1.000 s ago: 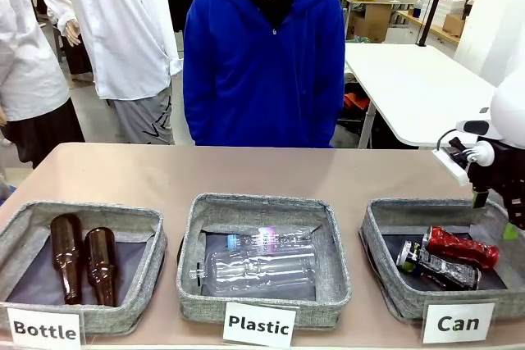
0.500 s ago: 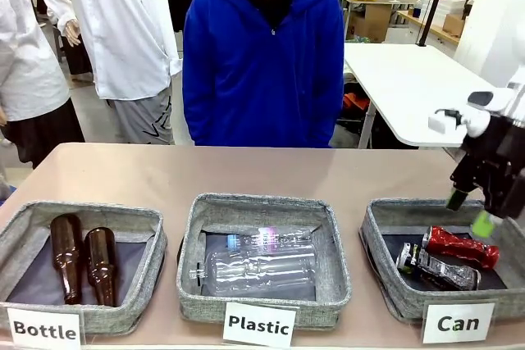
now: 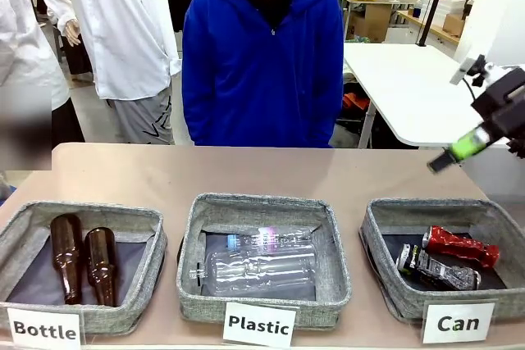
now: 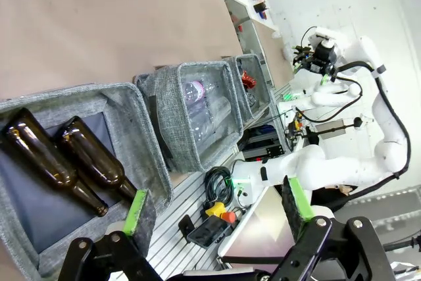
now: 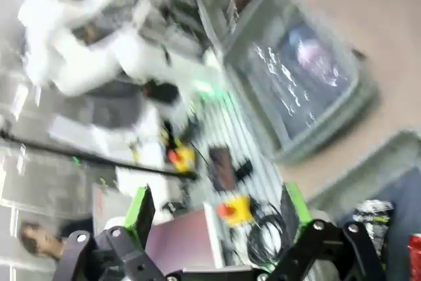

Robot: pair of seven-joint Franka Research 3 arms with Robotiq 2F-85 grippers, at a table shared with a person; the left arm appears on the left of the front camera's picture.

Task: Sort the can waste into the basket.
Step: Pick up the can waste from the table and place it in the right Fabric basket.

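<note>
Grey woven fabric forms the basket (image 3: 385,284) with the "Can" label (image 3: 457,322), which stands at the right end of the table (image 3: 164,174). Both pieces of can waste lie inside it: the red can (image 3: 459,247) toward the far side and the black can (image 3: 436,269) just in front of it, the two close together. The right hand (image 3: 463,147) is raised above the far right corner of the basket, tilted, with its fingers spread and nothing between them. The left hand (image 4: 214,205) is also spread and empty, and it is held up to the left of the basket of brown bottles (image 4: 66,162).

The sorting appears finished, so the step in hand is probably the retreat of the right arm. To do it well, the arm should lift clear of the basket rim and avoid touching the wall, so the cans are not disturbed. The person (image 3: 262,55) stands at the far side, well apart from the hand.
</note>
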